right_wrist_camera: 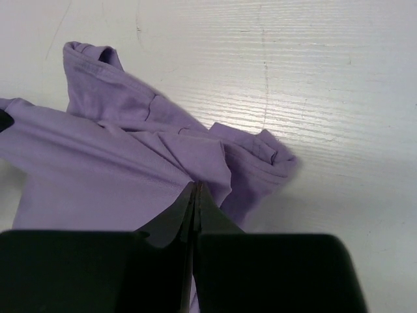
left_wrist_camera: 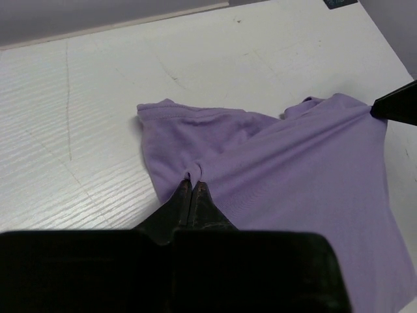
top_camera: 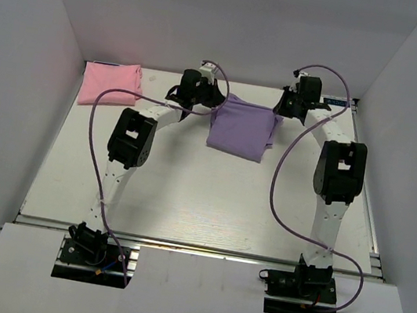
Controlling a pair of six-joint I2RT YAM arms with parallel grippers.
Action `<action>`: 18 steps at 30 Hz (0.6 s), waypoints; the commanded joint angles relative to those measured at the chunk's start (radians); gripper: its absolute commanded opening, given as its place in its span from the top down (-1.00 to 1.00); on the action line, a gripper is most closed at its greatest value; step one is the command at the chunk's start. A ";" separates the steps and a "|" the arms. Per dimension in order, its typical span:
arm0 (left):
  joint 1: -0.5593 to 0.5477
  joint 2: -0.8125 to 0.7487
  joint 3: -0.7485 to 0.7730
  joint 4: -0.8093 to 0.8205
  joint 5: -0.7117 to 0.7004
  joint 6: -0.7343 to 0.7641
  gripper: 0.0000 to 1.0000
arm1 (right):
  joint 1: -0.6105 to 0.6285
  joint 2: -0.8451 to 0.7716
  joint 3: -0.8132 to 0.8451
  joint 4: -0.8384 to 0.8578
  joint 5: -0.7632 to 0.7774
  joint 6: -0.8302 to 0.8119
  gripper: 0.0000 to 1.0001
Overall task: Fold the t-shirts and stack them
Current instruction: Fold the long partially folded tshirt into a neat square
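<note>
While the purple shirt [top_camera: 240,130] lay roughly folded at the far middle of the desk [top_camera: 185,200], its far edge was pinched at 2 places by the claws. The left claw [left_wrist_camera: 193,187] was closed on the shirt's far left part, and the cloth was gathered into a small pucker between the tips. The right claw [right_wrist_camera: 196,190] was likewise closed on the far right part, where a rolled hem was bunched just beside the tips. In the left wrist view the fabric was seen drawn into a ridge between the 2 grips, and the dark tip of the right claw was seen at the picture's right edge, touching the shirt. The gripped edge was raised off the desk.

The pink shirt [top_camera: 110,84] was laid folded in the far left corner of the desk, well apart from the purple one and touched by neither claw. Thin cables [top_camera: 279,184] were looped above the desk from each arm's base up to its wrist.
</note>
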 commanded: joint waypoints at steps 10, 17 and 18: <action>0.011 -0.123 -0.079 0.310 0.098 0.028 1.00 | -0.055 -0.190 -0.164 0.192 -0.011 0.006 1.00; 0.011 -0.183 -0.164 0.391 0.107 0.037 1.00 | -0.063 -0.273 -0.248 0.267 -0.009 0.003 1.00; 0.011 -0.200 -0.178 0.428 0.107 0.037 1.00 | -0.064 -0.279 -0.256 0.276 0.000 0.003 1.00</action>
